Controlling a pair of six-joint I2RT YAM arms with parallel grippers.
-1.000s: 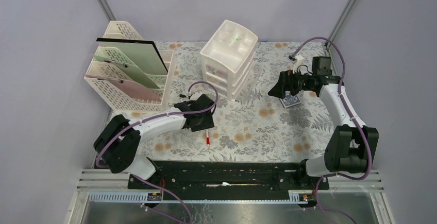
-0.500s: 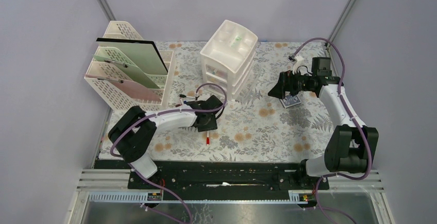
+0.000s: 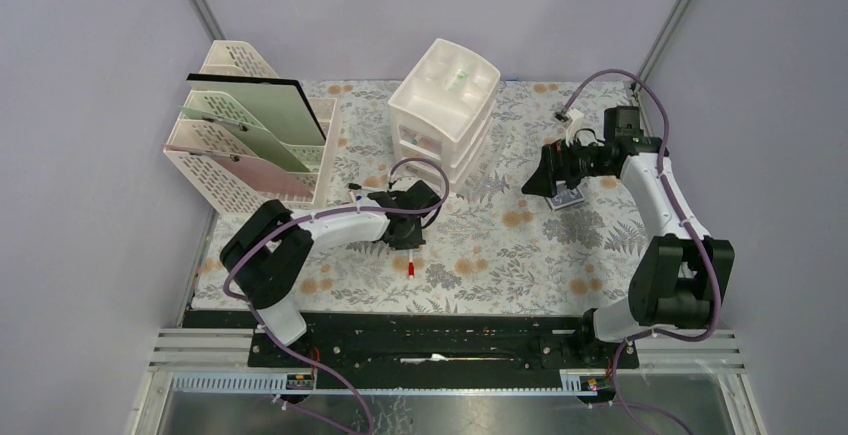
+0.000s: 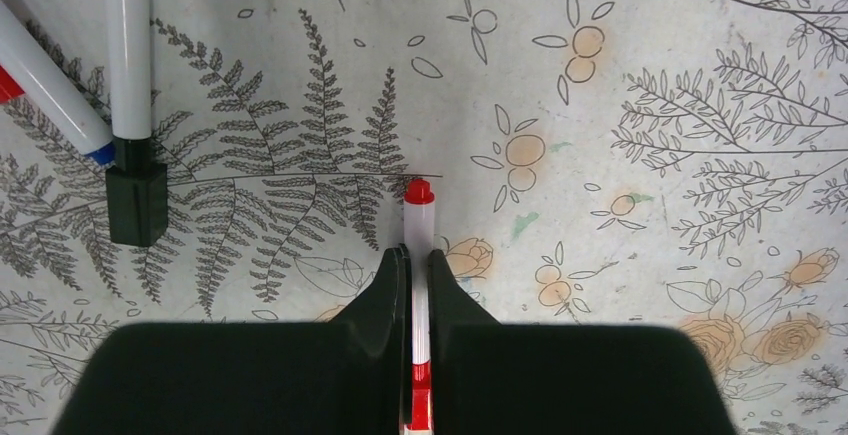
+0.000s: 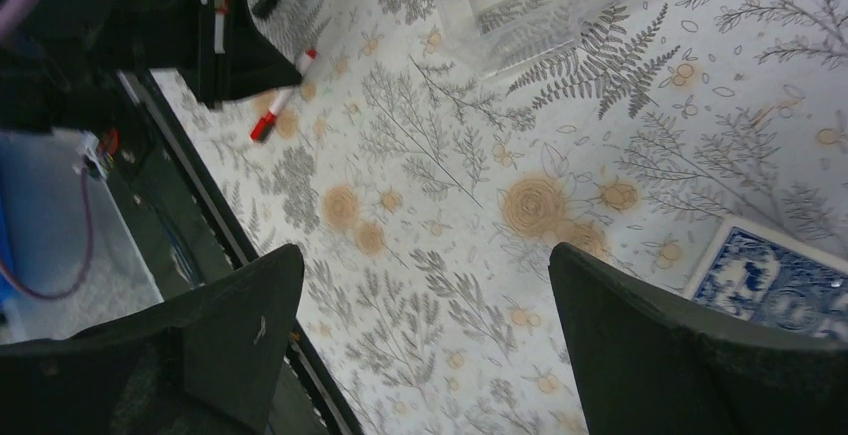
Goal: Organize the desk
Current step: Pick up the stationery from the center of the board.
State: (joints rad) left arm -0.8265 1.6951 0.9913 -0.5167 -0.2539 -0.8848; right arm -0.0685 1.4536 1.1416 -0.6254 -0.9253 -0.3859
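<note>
The large rectangular bench (image 3: 520,255), covered in a pale cloth printed with grey fern leaves and orange flowers, fills the middle of the overhead view. It is bordered by metal rails, and both arm bases sit at its near edge.

The left tool (image 4: 418,260) is low over the near-left part of the cloth. Its two black fingers are closed on a white marker with red ends (image 4: 419,217). One red tip pokes out ahead of the fingertips, and the rest of the barrel runs back between the fingers. From above, the left tool (image 3: 408,240) points toward the near edge, with the marker's red end showing just beyond it.

Just beside this grip, to the left in the wrist view, two more pens lie on the cloth: a white marker with a black cap (image 4: 130,85) and a white marker with a blue band (image 4: 45,80).

The right tool (image 5: 425,255) hangs over the far-right part of the bench with its jaws spread wide and nothing between them. A blue patterned card box (image 5: 770,290) lies flat on the cloth just beside one finger.

At the back, a white plastic drawer unit (image 3: 445,105) stands near the centre. A cream lattice file rack (image 3: 250,150) stands at the far left, holding green, pink and black folders.
</note>
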